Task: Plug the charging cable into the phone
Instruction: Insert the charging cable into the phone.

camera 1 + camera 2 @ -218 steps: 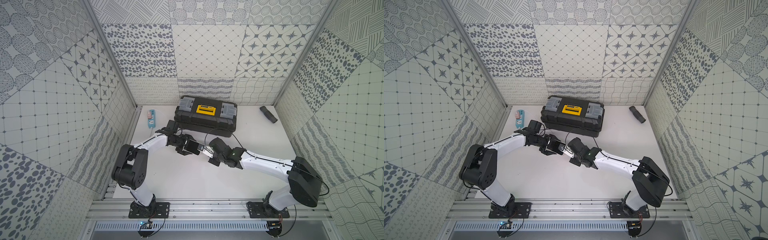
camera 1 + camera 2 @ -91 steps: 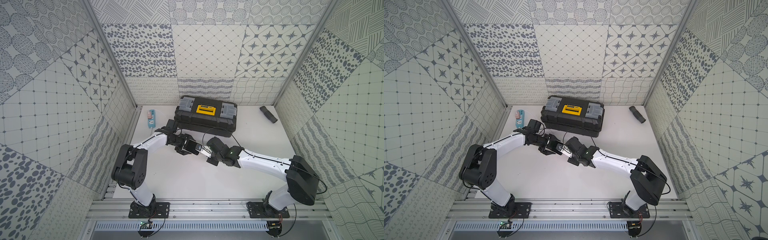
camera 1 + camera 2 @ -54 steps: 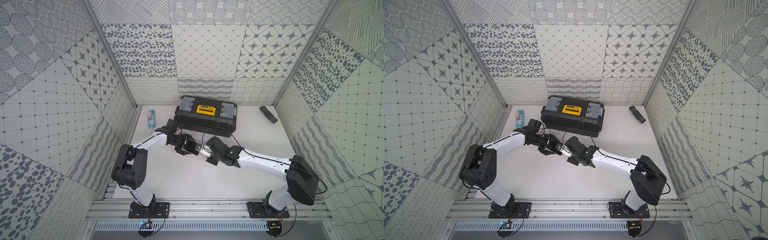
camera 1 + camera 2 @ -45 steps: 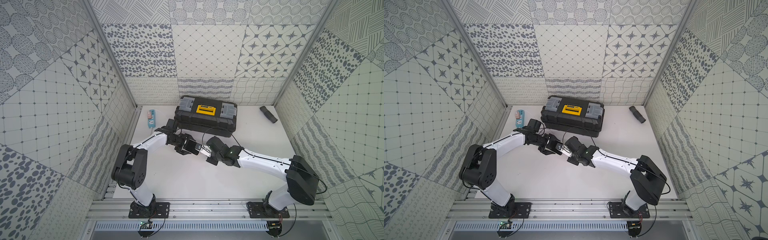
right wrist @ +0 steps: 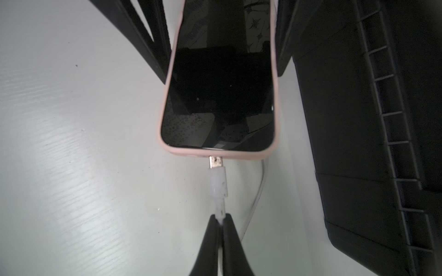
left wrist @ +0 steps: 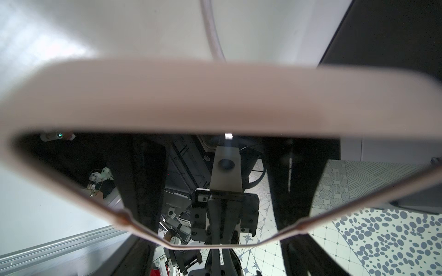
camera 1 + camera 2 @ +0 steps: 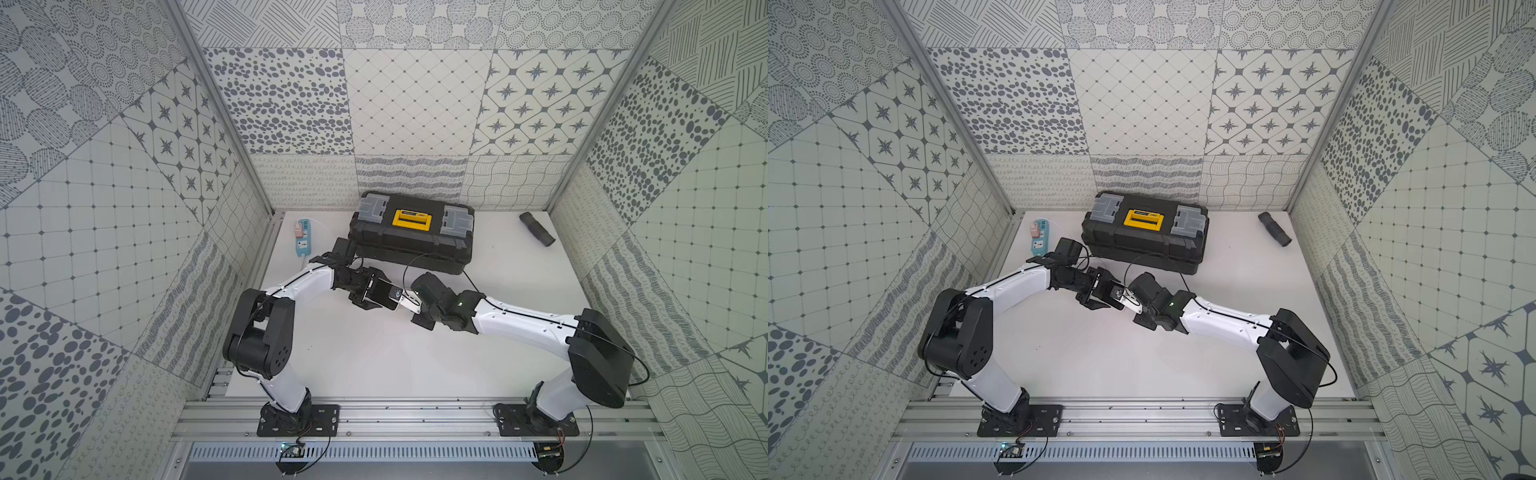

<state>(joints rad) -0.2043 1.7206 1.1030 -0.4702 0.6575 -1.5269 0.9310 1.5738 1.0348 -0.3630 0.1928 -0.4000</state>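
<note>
The phone (image 5: 220,95), with a glossy black screen and a pale pink rim, is held off the table by its long sides, and my left gripper (image 7: 371,292) is shut on it. Its black fingers (image 5: 153,47) flank the phone in the right wrist view. My right gripper (image 5: 221,218) is shut on the charging cable (image 5: 218,184) just behind the white connector boot. The metal tip touches the middle of the phone's bottom edge, with much of the metal showing outside. The loose cable (image 6: 210,28) trails over the table beyond the phone (image 6: 215,95). Both top views show the two grippers meeting mid-table, the right gripper (image 7: 1133,305) against the phone (image 7: 1108,293).
A black toolbox (image 7: 411,232) with a yellow handle stands just behind the grippers, close beside the phone. A light blue power strip (image 7: 302,237) lies at the back left. A black ribbed cylinder (image 7: 537,228) lies at the back right. Patterned walls enclose the white table (image 7: 374,357).
Over the last couple of seconds my right gripper has crept left toward the phone with the connector. In the last second hardly anything has moved.
</note>
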